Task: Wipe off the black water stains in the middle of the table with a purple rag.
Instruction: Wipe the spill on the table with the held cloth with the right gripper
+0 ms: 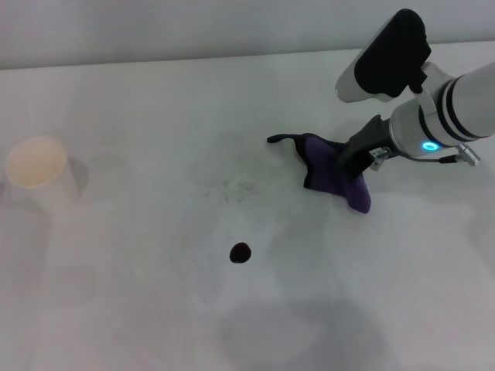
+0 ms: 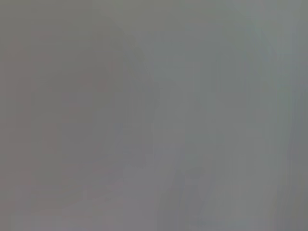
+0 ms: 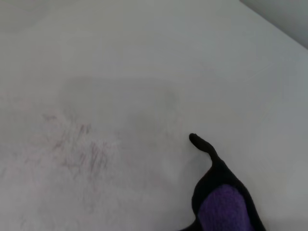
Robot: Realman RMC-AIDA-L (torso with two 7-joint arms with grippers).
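Right end effector (image 1: 354, 164) pinches purple rag (image 1: 334, 179) (black blot (image 1: 240, 252) well apart).

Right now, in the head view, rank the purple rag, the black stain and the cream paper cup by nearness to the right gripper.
1. Purple rag with black edging, at the right gripper.
2. Small round black stain, mid-table, toward the robot.
3. Cream paper cup, far left.

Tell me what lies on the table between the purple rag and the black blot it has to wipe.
Nothing visible blocks the way. The right gripper holds the purple rag on the table; the black blot sits nearer the robot and to its left. Only a faint grey smudge marks the surface nearby. The paper cup stands far left.
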